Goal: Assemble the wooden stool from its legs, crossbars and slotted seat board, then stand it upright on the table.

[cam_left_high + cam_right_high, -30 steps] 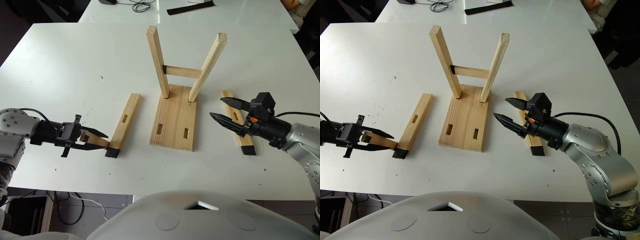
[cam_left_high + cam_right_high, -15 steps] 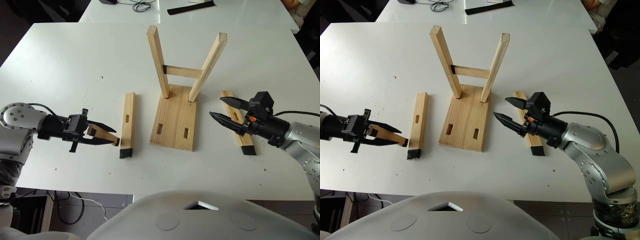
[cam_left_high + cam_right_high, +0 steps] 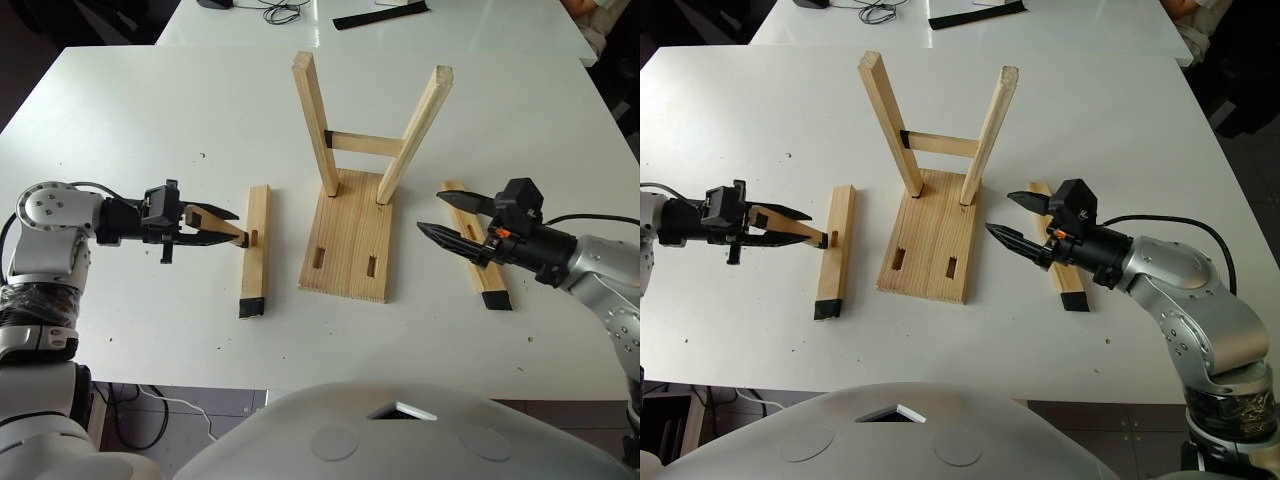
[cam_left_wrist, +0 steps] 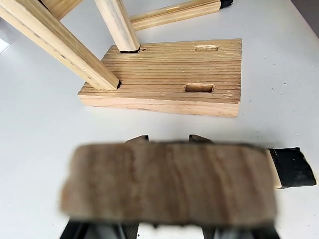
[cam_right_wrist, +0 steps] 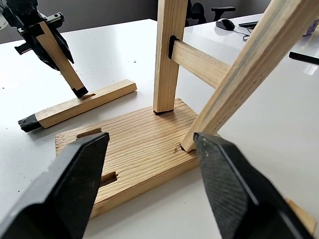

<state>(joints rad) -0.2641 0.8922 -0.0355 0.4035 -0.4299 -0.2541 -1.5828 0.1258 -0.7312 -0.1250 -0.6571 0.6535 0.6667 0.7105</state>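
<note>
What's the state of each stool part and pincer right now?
seat board: flat on table, two slots filled, two empty.
standing legs: upright in the board, joined by fitted crossbar.
left loose leg: flat, slot facing up.
held crossbar: tilted, tip at that leg's slot; seating depth unclear.
right loose leg: flat, ungripped.
left pincer: shut on held crossbar.
right pincer: open, empty.
</note>
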